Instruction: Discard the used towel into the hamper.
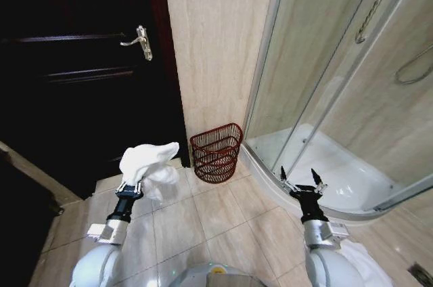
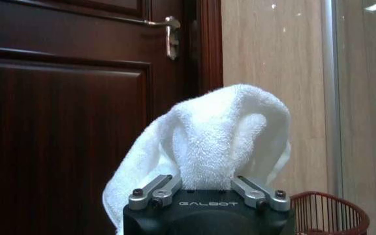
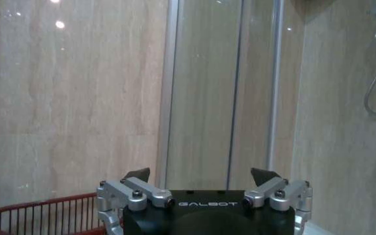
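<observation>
A white terry towel hangs bunched from my left gripper, which is shut on it at the left above the floor tiles. In the left wrist view the towel rises between the fingers and drapes over them. The hamper, a dark red wire-mesh basket, stands on the floor against the beige wall, ahead and to the right of the towel; its rim shows beyond the left gripper. My right gripper is held up open and empty at the right, its fingertips apart.
A dark wooden door with a metal handle fills the left. A glass shower enclosure with a white curved tray takes up the right. Bare floor tiles lie between me and the hamper.
</observation>
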Motion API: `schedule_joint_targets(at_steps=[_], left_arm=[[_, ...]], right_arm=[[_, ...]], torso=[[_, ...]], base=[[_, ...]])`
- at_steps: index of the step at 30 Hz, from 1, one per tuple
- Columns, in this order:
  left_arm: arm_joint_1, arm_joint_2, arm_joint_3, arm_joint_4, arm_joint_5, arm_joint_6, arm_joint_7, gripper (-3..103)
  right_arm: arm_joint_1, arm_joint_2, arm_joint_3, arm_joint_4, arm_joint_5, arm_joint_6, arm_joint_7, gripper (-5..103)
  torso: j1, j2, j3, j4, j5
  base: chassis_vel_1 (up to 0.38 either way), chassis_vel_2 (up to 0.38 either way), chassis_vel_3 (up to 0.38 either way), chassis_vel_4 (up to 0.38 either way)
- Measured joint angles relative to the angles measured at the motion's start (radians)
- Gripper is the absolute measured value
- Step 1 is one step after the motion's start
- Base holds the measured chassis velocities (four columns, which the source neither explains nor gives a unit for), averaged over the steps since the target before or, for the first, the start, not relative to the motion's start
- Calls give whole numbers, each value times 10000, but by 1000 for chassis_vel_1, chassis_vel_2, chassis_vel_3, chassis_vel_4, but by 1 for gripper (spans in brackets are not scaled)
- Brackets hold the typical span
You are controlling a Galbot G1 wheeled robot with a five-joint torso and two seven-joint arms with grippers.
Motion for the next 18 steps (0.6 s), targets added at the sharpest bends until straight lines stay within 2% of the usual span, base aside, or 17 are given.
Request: schedule_joint_targets(at_steps=[18], left_arm=[[-110, 4, 36, 161, 60, -145, 48, 14]], right_arm=[[-35, 8, -48, -41, -82, 39, 273, 100]], torso=[[-268, -737, -469, 0, 0]], base=[[0, 0, 0, 0]])
